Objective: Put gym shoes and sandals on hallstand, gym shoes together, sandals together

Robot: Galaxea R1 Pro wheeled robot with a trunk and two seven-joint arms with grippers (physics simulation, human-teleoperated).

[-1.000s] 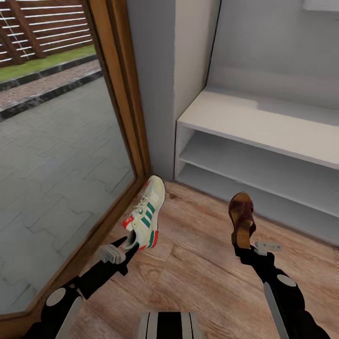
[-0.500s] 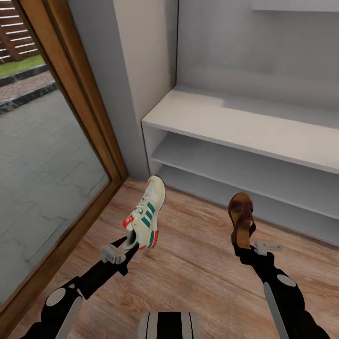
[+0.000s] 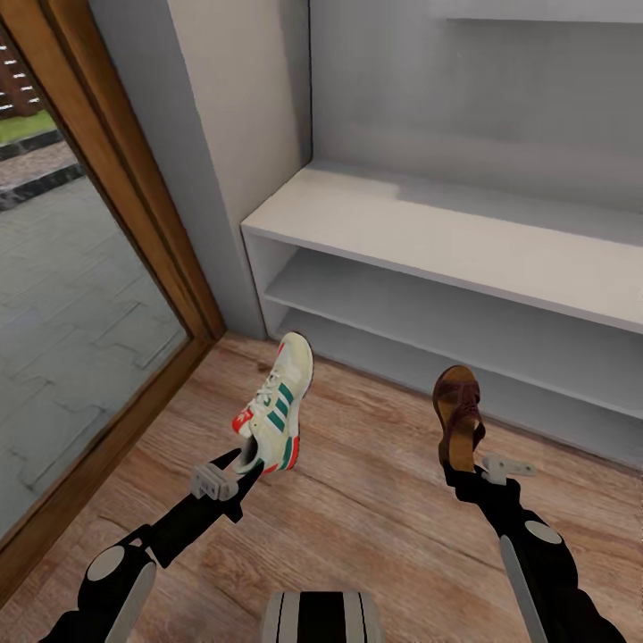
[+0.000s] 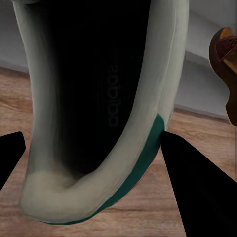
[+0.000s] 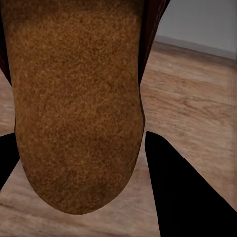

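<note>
Left claw [image 3: 248, 466]: clamped on heel of gym shoe [image 3: 278, 406], held off the floor, toe pointing up & away toward the rack. Left wrist view: dark fingers [image 4: 197, 190] either side of the shoe's heel, looking into its dark opening [image 4: 98, 98].
Right claw [image 3: 460, 471]: gripping heel of sandal [image 3: 457, 413], lifted, toe up. Right wrist view: tan sole [image 5: 74, 98] between the black fingers [image 5: 190, 190].
Gym shoe: cream w/ green stripes, red-orange heel patch; in the air over corridor floor [image 3: 375, 527], in front of rack's left end.
Sandal: dark brown woven upper, tan sole; in the air to the right of the shoe, well apart, in front of rack's lower shelf. Its edge also visible in left wrist view [image 4: 226, 64].
Hallstand [image 3: 429, 232]: white, flat top + two open shelves, against grey wall, just beyond both shoes.
Glass door [image 3: 71, 286]: wood frame, at the left, paving outside.
Wall shelf [image 3: 536, 9]: thin white, above rack.
</note>
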